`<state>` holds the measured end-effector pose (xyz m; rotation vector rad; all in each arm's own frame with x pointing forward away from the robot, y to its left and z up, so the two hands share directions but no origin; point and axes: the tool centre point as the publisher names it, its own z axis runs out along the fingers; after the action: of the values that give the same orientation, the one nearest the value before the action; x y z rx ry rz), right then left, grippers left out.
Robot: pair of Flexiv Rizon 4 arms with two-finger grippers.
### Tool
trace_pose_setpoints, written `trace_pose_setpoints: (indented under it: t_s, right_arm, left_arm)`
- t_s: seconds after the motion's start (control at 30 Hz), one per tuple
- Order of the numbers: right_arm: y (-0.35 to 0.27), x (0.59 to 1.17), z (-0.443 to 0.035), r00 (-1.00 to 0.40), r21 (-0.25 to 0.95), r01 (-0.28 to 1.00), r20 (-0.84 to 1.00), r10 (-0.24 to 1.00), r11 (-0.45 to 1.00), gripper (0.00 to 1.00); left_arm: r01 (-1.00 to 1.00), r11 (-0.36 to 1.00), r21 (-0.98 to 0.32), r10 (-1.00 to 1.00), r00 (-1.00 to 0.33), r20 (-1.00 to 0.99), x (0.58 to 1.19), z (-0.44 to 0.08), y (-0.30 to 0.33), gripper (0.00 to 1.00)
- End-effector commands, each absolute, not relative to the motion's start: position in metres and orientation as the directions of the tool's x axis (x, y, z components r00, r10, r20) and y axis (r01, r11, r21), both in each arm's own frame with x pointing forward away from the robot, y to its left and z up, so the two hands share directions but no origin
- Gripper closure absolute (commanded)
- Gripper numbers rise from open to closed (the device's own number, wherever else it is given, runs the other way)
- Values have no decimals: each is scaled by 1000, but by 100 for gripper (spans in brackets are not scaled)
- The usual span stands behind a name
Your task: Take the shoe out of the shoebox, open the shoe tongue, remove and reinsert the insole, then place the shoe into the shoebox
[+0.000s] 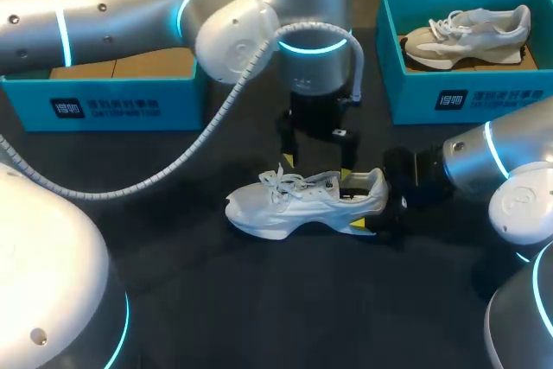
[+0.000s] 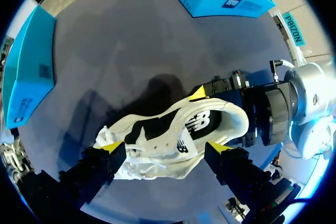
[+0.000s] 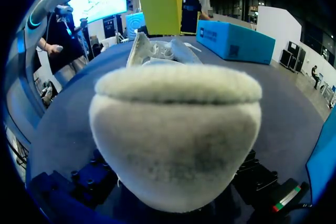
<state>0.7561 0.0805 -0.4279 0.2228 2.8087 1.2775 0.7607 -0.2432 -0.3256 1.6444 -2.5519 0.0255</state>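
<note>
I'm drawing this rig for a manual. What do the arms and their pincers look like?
The left arm and right arm are smooth silver tubes with glowing cyan rings at the joints. A pale ribbed hose runs along the left arm. The left pincer and right pincer are black, with yellow-tipped fingers.

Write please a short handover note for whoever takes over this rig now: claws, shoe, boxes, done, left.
Left claw: open, over the white shoe, one finger by the laces, one by the heel opening.
Right claw: shut on the shoe's heel.
Shoe: out of its box, upright on the table.
Left shoebox: inside hidden by the left arm. Right shoebox: holds another shoe.
Done: shoe taken out.
Left: tongue, insole out and back in, shoe into the shoebox; I cannot tell whether the tongue is open.
</note>
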Motion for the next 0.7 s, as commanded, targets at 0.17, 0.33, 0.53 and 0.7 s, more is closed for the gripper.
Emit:
trace_pose_setpoints:
  t_s: [0.17,0.33,0.53,0.7]
  right_arm:
    - [80,761,-433,-988,752,111,14,152,650,100]
    - [80,761,-433,-988,752,111,14,152,650,100]
    - [80,761,-433,-988,752,111,14,152,650,100]
    - [80,761,-433,-988,752,111,14,152,650,100]
  left_arm:
    - [-891,447,78,-894,-443,61,772,-344,-261,0]
    - [-878,468,100,-884,-464,61,775,-356,-265,0]
    - [-875,468,128,-884,-463,65,774,-367,-266,0]
    - [-879,455,144,-890,-454,46,771,-371,-264,0]
